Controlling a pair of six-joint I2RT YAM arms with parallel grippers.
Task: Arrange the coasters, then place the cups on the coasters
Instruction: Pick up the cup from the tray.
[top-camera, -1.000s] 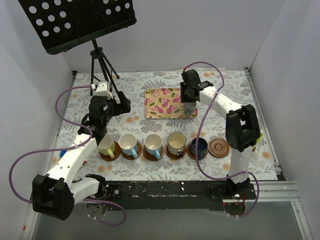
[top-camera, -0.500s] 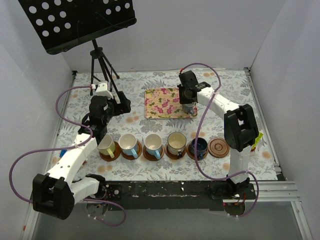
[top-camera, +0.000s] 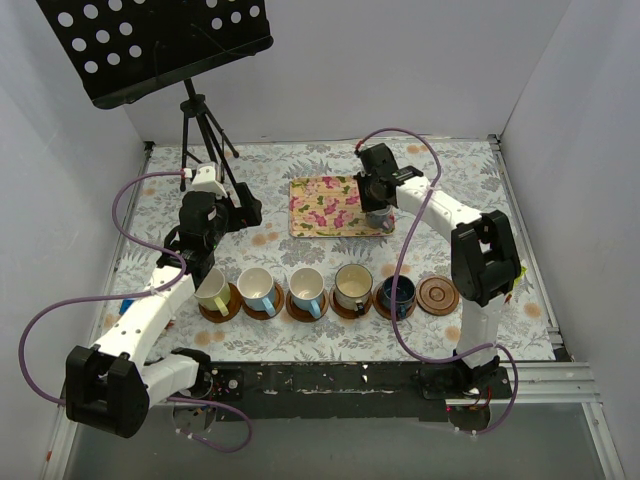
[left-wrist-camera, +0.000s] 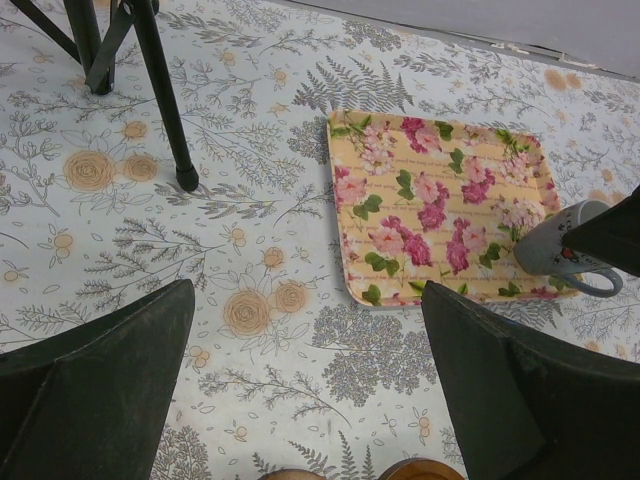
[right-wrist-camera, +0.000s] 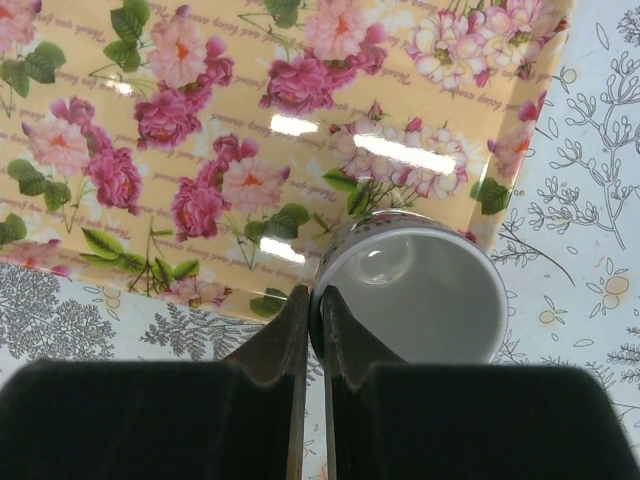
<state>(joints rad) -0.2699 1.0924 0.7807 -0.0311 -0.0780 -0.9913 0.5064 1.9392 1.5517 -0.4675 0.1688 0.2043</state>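
Stretching across the flowered tabletop (top-camera: 460, 170), the right arm (top-camera: 440, 210) extends to the floral tray's (top-camera: 320, 205) near right corner, wrist pointed down. The left arm (top-camera: 150, 310) is folded at the elbow, its left fingers (left-wrist-camera: 100, 360) spread wide and empty above the tablecloth behind the five mugs (top-camera: 305, 285) lined up on coasters. The right fingers (right-wrist-camera: 285, 340) are clenched on the rim of the small grey mug (right-wrist-camera: 430, 300) at that tray corner. One bare coaster (top-camera: 438, 295) lies at the row's right end.

Bright, even light; glare on tray (right-wrist-camera: 292, 125)
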